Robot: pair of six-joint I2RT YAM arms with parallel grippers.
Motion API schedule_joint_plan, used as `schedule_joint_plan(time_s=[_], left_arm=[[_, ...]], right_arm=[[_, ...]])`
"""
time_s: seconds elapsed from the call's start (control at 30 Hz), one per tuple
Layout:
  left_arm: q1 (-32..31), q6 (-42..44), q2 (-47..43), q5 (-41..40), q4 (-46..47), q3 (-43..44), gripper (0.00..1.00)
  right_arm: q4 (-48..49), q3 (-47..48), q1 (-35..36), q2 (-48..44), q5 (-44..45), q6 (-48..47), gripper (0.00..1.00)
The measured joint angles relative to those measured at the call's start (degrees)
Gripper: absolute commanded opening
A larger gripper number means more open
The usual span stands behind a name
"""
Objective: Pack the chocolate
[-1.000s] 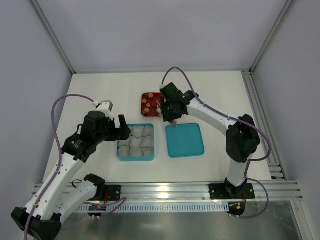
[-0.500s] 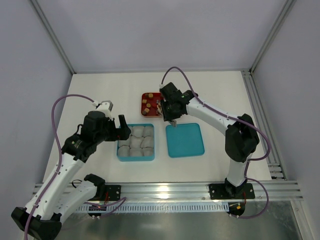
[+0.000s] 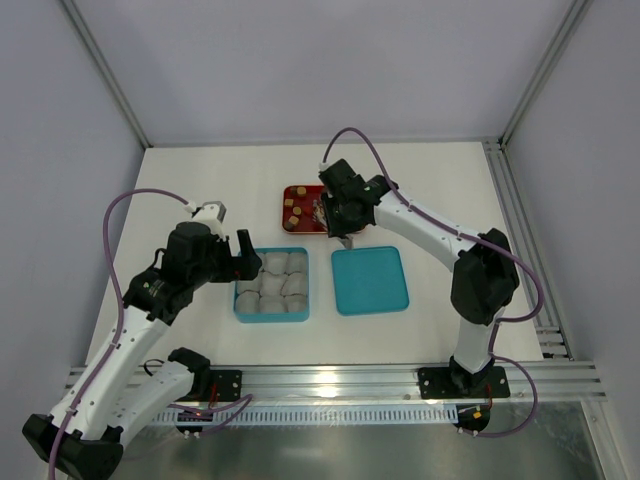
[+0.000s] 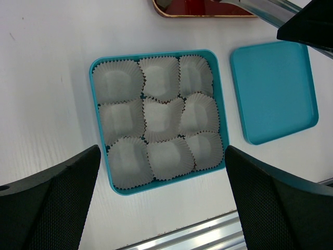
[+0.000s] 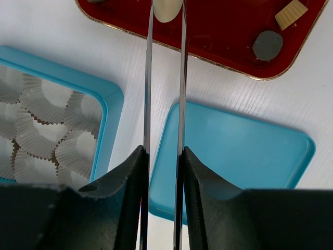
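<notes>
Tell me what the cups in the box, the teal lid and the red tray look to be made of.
Cups: thin paper, matte grey-white; the walls are finely pleated and press against each other.
Teal lid: probably moulded plastic, smooth satin, with rounded corners and a raised rim.
Red tray: glossy dark red with a thin gold-coloured edge; whether lacquer or plastic stays open.

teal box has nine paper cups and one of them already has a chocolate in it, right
No. The teal box holds nine paper cups, but all nine are empty, as the left wrist view shows. The chocolate lies on the red tray.
</notes>
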Motion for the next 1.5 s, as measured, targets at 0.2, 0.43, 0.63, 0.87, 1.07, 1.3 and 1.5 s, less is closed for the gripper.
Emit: schedule_joint_plan(time_s=[0.2,0.43,0.63,0.87,1.07,1.3,1.5], left_arm=[[0.00,-0.02,-0.83,-1.81,-0.04,0.00,1.00],[0.00,-0.33,-4.33,-9.14,-0.83,0.02,1.00],[0.00,-1.90,-6.21,-17.46,-2.99,0.42,1.00],[0.00,-2.97,-6.36,-21.79,-3.80,0.59,1.00],[0.00,-2.97,-6.27,-22.71,-4.33,0.59,1.00],[0.00,-2.95,-6.91,-22.73,-4.46,0.59,1.00],[0.00,-2.95,-7.15,-22.71,-4.46,0.59,1.00]], right_arm=[[-1.42,0.00,0.37,-2.10,-0.02,0.02,0.28],[-3.04,0.00,4.63,-8.48,-0.11,0.50,0.28],[-3.91,0.00,11.52,-11.32,-0.24,1.60,0.28],[-4.09,0.20,19.04,-10.58,-1.36,3.37,0.28],[-3.21,2.45,21.33,-5.38,-2.38,3.52,0.28],[-2.27,3.34,21.38,-0.50,-2.67,3.50,0.28],[-1.46,4.50,21.38,1.86,-2.60,3.50,0.29]])
